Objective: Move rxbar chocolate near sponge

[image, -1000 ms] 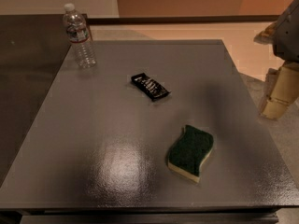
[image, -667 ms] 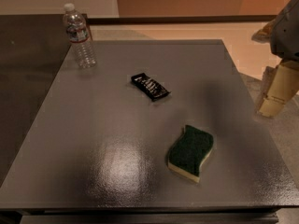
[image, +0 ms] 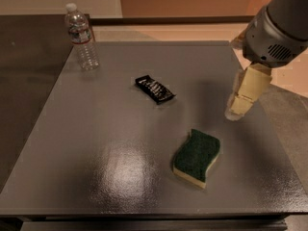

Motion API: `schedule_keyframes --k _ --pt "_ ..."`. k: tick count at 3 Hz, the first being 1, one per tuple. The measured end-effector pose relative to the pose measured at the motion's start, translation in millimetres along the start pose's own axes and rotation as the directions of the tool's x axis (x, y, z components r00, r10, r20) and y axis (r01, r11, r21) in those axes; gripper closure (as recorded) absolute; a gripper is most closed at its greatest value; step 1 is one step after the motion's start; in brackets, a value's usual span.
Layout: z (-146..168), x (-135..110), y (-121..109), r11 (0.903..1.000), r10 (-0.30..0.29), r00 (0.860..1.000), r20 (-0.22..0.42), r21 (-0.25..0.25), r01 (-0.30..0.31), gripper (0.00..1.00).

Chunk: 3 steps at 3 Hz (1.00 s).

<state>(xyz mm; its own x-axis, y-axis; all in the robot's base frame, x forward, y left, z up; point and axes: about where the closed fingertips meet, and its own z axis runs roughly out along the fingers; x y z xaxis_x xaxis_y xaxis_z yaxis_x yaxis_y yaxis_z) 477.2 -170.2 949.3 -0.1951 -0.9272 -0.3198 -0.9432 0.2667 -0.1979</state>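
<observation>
One gripper (image: 235, 110) hangs over the table's (image: 110, 143) 3 o'clock edge. Its pale tip reads as one mass, so open or closed cannot be told, and its arm is cut off top right. The rxbar chocolate (image: 155, 89) lies flat near centre, with bare surface between it and the sponge (image: 197, 157) at 5 o'clock. A water bottle (image: 83, 37) stands at 11 o'clock, contents unclear.

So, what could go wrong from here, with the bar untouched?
The gripper hangs over the right side of the table, apart from the rxbar chocolate. That bar lies flat and glossy, so a grasp may slip or merely shove it. The sponge lies close to the gripper, toward the front edge; a low approach might knock it away.
</observation>
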Motion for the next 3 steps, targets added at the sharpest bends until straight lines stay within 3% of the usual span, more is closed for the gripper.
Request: schedule_keyframes --k 3 --pt "92.0 -80.6 -14.6 0.9974 -0.023 0.993 0.112 -0.065 0.03 0.0"
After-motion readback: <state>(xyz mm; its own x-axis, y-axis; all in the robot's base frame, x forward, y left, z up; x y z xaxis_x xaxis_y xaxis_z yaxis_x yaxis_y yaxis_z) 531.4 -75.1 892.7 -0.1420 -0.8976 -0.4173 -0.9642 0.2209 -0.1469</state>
